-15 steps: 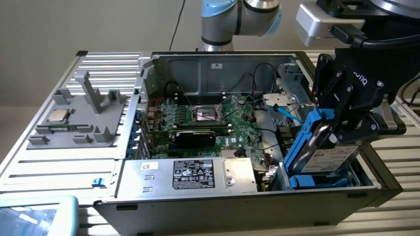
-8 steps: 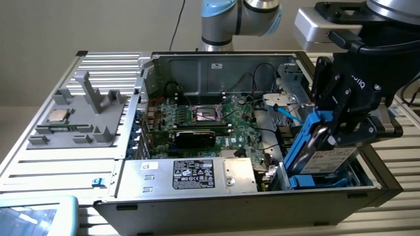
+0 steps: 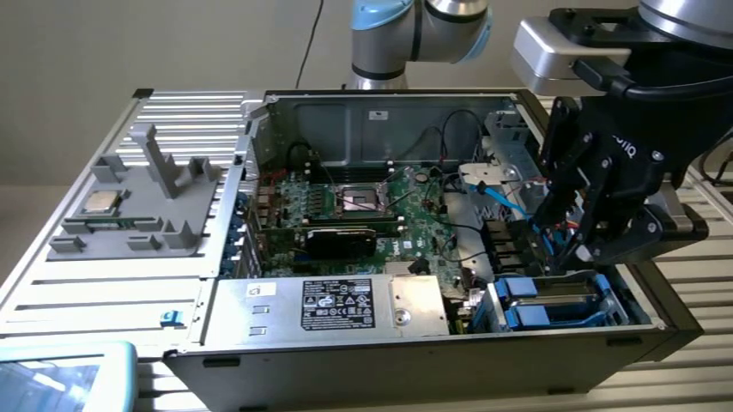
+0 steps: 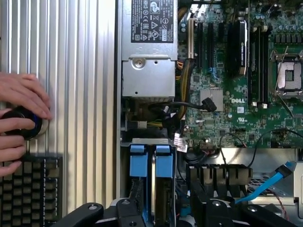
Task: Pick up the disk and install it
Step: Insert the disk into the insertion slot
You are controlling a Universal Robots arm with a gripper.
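On the exterior view's left, a grey fixture [image 3: 143,202] lies on the ribbed metal table [image 3: 103,292] with a small square chip [image 3: 101,202] set in it. Next to it stands the open computer case [image 3: 378,112], with the green motherboard [image 3: 366,210] on its floor. Along the near wall sits the silver power supply [image 3: 343,305], its black-and-white label facing up.

Just to the right of the power supply, in the case's near corner, the disk [image 3: 561,309] sits in the drive bay. Its long axis runs along the near wall, left to right in the exterior view. In the wrist view the disk [image 4: 163,161] turns its blue end tabs toward the power supply [image 4: 149,47], and its body runs away from it toward the gripper. I cannot tell whether it lies flat or stands on edge.

Right above the bay, the black gripper [image 3: 569,253] hangs from the arm [image 3: 418,30] and points down at the disk. Its fingers [image 4: 128,210] stand apart and clamp nothing; the disk rests in the bay on its own.

The wrist view also shows a person's hand [image 4: 21,101] resting on a black knob [image 4: 26,124] on the table [image 4: 85,94], beside a keyboard [image 4: 28,189].
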